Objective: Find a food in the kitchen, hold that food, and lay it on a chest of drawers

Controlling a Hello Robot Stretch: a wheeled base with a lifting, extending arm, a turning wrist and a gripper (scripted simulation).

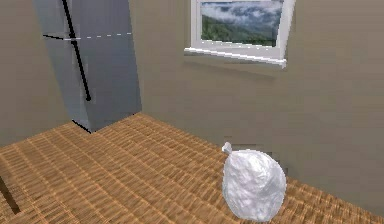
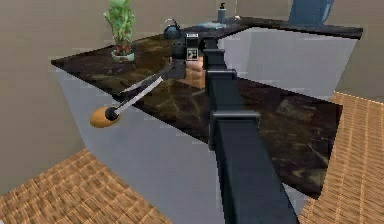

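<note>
Left of centre, the gripper (image 2: pixel 118 106) holds an orange-brown lump (image 2: pixel 103 117) clear of the dark counter (image 2: pixel 285 110). Its opening width cannot be told

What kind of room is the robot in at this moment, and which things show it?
Most likely a kitchen. A tall grey refrigerator stands by the wall, a long counter with a dark stone top carries a potted plant, and a full white rubbish bag sits on the wooden floor.
</note>
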